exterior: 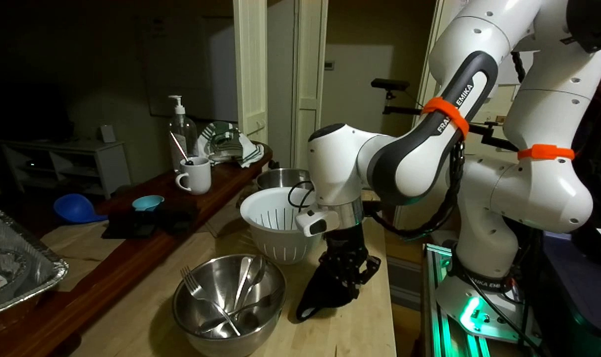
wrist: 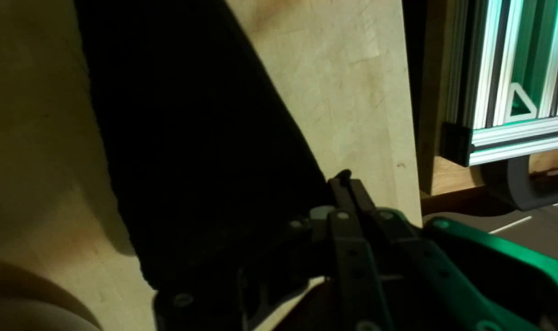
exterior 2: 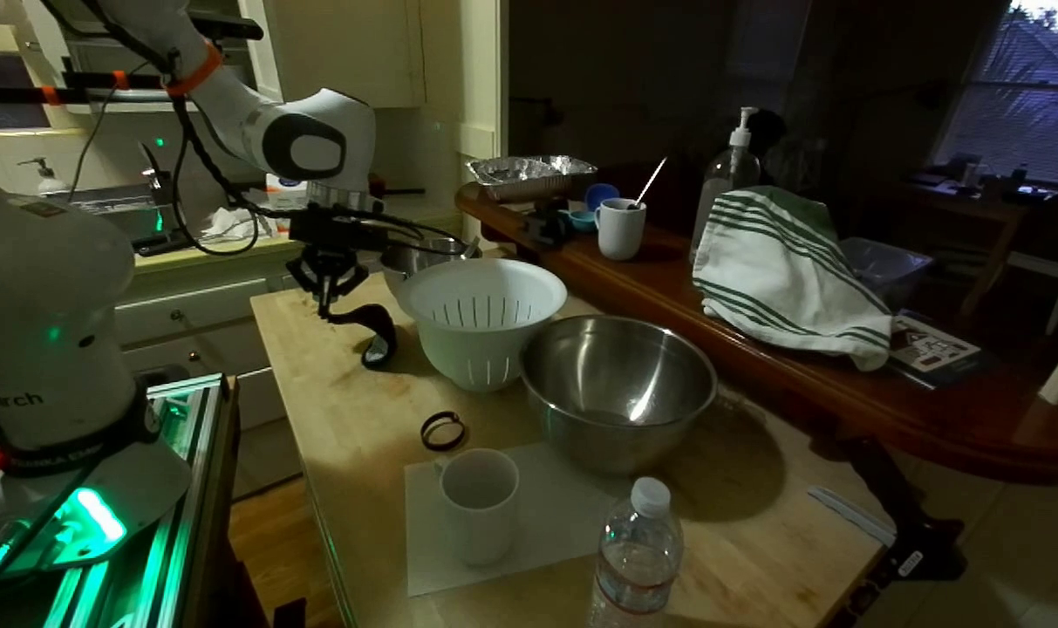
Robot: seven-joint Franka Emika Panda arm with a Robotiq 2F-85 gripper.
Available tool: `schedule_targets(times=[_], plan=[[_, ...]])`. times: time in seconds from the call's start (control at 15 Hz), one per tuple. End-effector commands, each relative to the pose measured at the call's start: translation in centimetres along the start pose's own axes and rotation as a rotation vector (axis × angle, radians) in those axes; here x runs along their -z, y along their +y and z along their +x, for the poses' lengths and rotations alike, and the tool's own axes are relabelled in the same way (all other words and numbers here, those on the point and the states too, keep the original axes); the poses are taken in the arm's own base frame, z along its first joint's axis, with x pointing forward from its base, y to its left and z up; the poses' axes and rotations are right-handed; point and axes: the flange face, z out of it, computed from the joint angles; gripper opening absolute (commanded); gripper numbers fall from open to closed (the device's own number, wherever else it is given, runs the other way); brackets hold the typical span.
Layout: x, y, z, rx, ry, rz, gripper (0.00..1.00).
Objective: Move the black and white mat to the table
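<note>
Gripper [exterior 2: 324, 311] holds black and white mat [exterior: 322, 291] low over table [exterior 2: 337, 410]

Its jaws are pressed together, pinching the mat's edge; the rest droops toward the wood, in an exterior view left of the white colander [exterior 2: 485, 338], and whether its low end touches I cannot tell. Lifting looks done; laying it flat and letting go seem left.

Pale, grained and lightly marked, the table bears on its near part a white mug [exterior 2: 481, 519] on a white sheet [exterior 2: 568, 515] and a water bottle [exterior 2: 638, 558]; a steel bowl [exterior 2: 620, 384] sits just beside the colander. Along the right, a darker counter [exterior 2: 991, 425] carries a striped towel [exterior 2: 781, 270]. Beyond lies a dim room [exterior 2: 620, 78], a window [exterior 2: 1017, 113] glowing far right.
</note>
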Motion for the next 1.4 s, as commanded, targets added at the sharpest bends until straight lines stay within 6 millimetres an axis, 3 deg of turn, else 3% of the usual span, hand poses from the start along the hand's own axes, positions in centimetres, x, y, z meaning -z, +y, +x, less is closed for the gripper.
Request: schedule_targets(times=[0.0, 0.33, 0.4, 0.53, 0.67, 1.0, 1.13, 1.33], plan=[[-0.5, 0.8, 2.4, 0.099, -0.05, 0.052, 0.01], [-0.3, 1.7, 4.4, 0.157, -0.101, 0.046, 0.01], [-0.2, 1.7, 4.8, 0.164, -0.105, 0.044, 0.28], [0.0, 1.9, 5.3, 0.184, -0.111, 0.033, 0.36], [0.2, 2.1, 5.4, 0.196, -0.119, 0.019, 0.51], [2.2, 2.9, 1.3, 0.049, -0.109, -0.155, 0.89], [3.2, 2.4, -0.1, 0.016, -0.094, -0.204, 1.0], [5.8, 1.8, -1.4, -0.012, -0.062, -0.266, 1.0]])
